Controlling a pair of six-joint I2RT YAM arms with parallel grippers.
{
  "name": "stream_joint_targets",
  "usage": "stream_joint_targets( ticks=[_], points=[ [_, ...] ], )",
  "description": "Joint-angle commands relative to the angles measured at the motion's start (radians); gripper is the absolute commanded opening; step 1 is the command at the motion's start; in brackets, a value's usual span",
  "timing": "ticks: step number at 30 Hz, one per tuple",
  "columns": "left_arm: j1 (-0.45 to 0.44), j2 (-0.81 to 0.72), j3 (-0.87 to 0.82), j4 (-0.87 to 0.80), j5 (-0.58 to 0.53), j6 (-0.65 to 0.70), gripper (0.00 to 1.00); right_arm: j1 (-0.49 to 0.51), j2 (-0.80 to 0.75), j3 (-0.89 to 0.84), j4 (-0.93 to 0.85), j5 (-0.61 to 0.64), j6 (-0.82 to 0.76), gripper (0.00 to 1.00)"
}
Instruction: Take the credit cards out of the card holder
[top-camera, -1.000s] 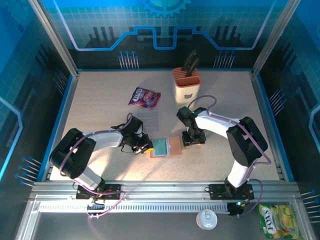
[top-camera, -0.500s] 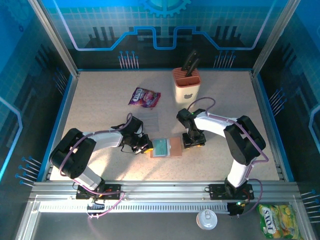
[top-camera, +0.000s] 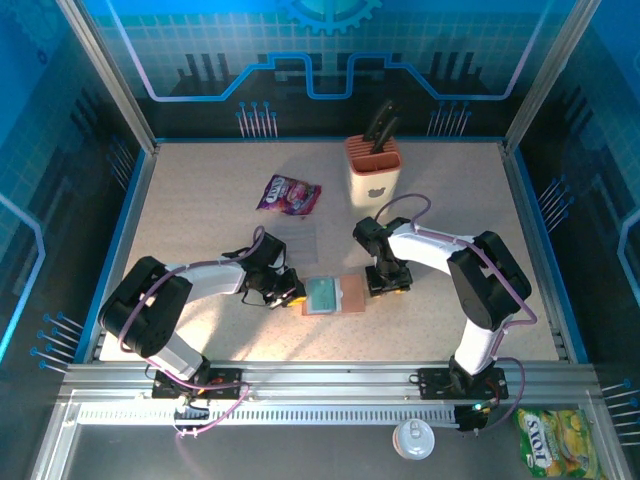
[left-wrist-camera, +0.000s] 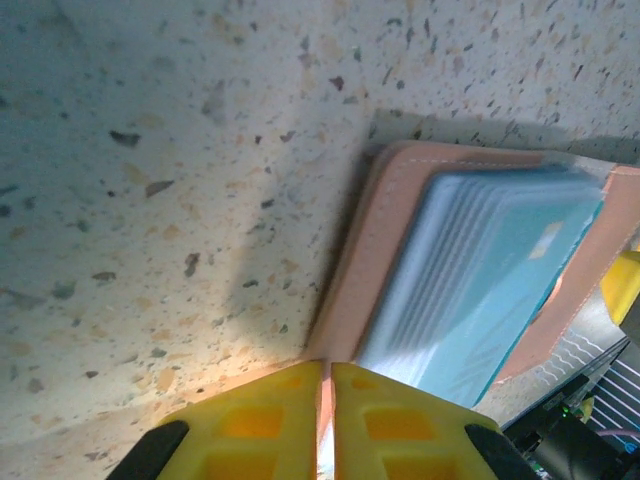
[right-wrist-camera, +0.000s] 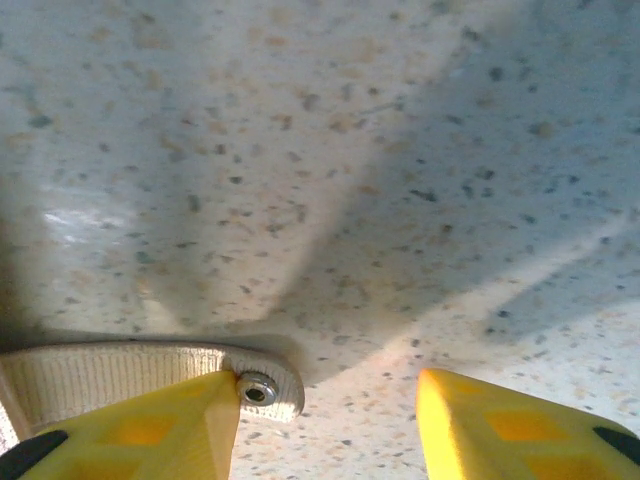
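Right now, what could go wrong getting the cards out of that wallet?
The left pincer is shut on just the thin edge of the card holder, so a tug might pull it free. The credit cards sit stacked together, so several may slide out at once. The right pincer stands open over the table, so closing there might grab only the end of the holder's strap.

The speckled beige surface (top-camera: 200, 215) is showing under a salmon-brown card holder (top-camera: 351, 293) whose credit cards (top-camera: 321, 294) are gleaming teal and pale blue, while beyond the card holder a purple snack packet (top-camera: 288, 194) and an orange-topped beige knife block (top-camera: 374, 172) are standing out, and the left hand (left-wrist-camera: 326, 380) and right hand (right-wrist-camera: 330, 388) are glowing yellow.
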Motion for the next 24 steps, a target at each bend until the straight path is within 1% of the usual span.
stream_joint_targets(
  ticks=[1, 5, 13, 18, 24],
  points=[
    [0.006, -0.017, 0.023, -0.050, 0.000, 0.023, 0.13, 0.007, 0.020, 0.016, -0.069, 0.049, 0.012, 0.51],
    [0.006, -0.052, 0.057, -0.075, 0.006, 0.028, 0.14, 0.031, -0.026, 0.059, -0.070, -0.017, 0.017, 0.51],
    [0.005, -0.084, 0.112, -0.120, 0.011, 0.056, 0.16, 0.084, -0.064, 0.191, -0.144, -0.042, 0.020, 0.48],
    [0.005, -0.080, 0.106, -0.110, 0.008, 0.049, 0.16, 0.115, -0.076, 0.228, -0.100, -0.144, 0.040, 0.46],
    [0.006, -0.083, 0.102, -0.104, 0.008, 0.045, 0.16, 0.157, -0.058, 0.275, -0.082, -0.180, 0.056, 0.46]
  ],
)
